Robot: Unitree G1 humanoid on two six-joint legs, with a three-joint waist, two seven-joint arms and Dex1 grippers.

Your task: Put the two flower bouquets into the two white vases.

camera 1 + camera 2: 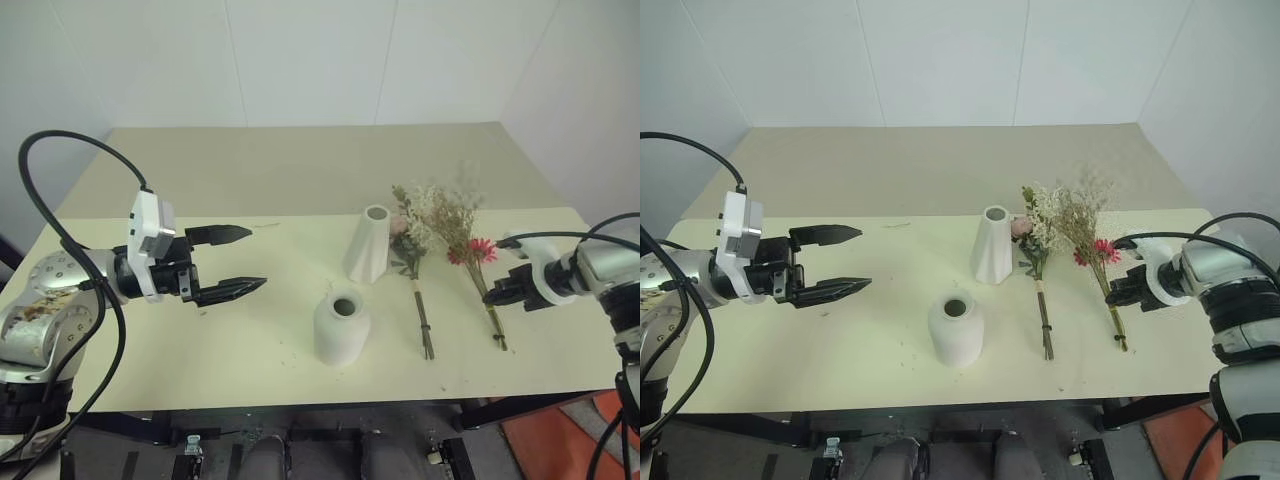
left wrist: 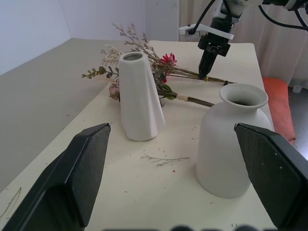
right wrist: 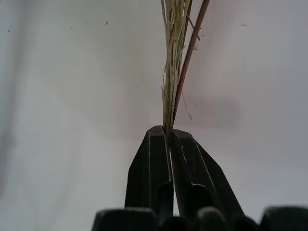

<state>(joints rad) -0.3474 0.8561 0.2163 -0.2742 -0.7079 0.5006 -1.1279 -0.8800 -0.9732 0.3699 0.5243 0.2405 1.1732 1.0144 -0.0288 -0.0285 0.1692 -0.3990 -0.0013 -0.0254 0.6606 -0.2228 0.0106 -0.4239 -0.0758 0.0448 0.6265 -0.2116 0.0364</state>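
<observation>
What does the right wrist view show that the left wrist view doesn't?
Right wrist view: the right gripper up close, its fingers pinched shut on the dried bunch's stems.
Left wrist view: the left gripper's open fingers, the tall vase, the round vase and the rose bunch lying behind them on the table.
Both: the right gripper on the dried bunch's stems.

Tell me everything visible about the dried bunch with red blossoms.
The dried bunch is wispy, beige-brown, with small red-pink blossoms and long thin stems. It lies flat on the table, heads toward the wall, rightmost of all things there, beside the rose bouquet. The right tool is shut on its stems.
</observation>
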